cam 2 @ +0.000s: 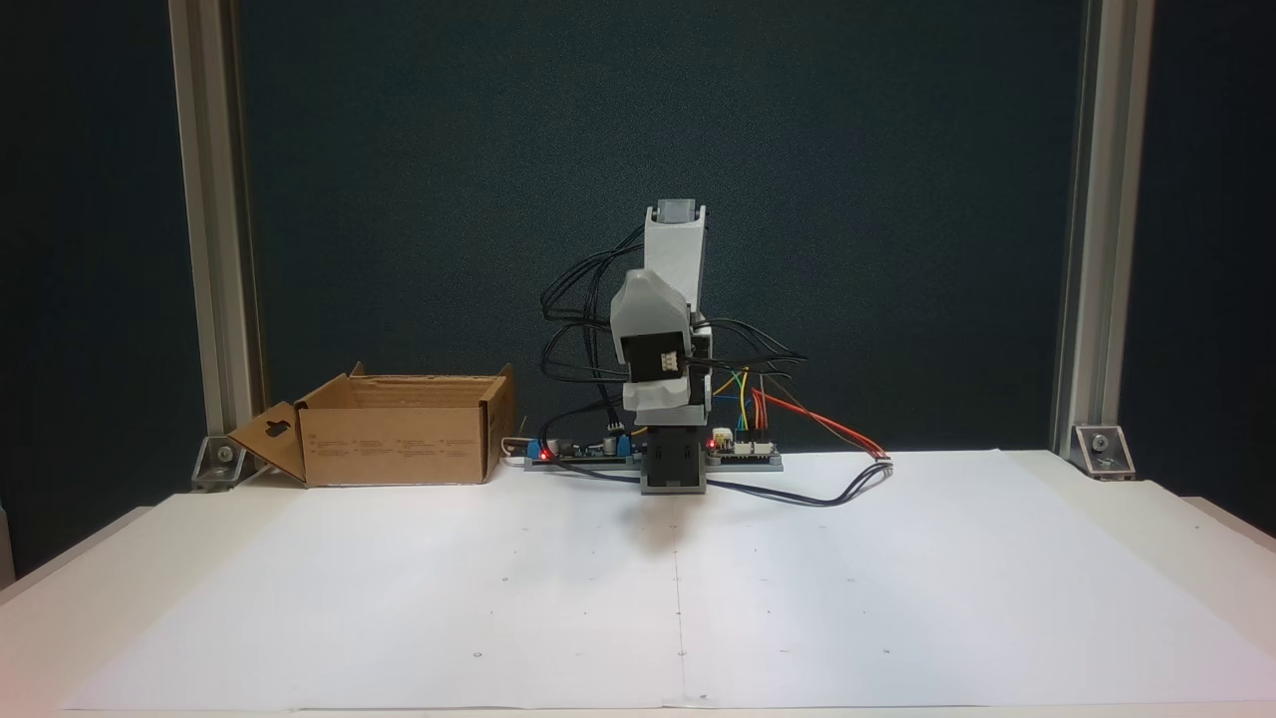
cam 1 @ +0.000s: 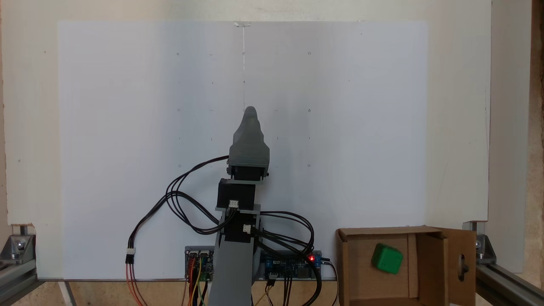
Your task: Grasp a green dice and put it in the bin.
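The green dice (cam 1: 386,258) lies tilted on the floor of the bin (cam 1: 382,232), an open brown cardboard box at the lower right of a fixed view. The bin (cam 2: 399,439) stands at the back left of the table, its walls hiding the dice there. My grey gripper (cam 1: 250,111) points out over the white sheet, well left of the bin and apart from it. A single tapered tip shows, so I cannot make out how the jaws stand. Nothing is seen in it. The arm (cam 2: 673,249) is folded upright over its base.
Black and coloured cables (cam 1: 182,199) loop beside the arm, and circuit boards (cam 2: 743,451) with red lights sit by its base. Aluminium frame posts (cam 2: 1087,229) stand at the table's back corners. A white paper sheet (cam 2: 638,588) covers the table.
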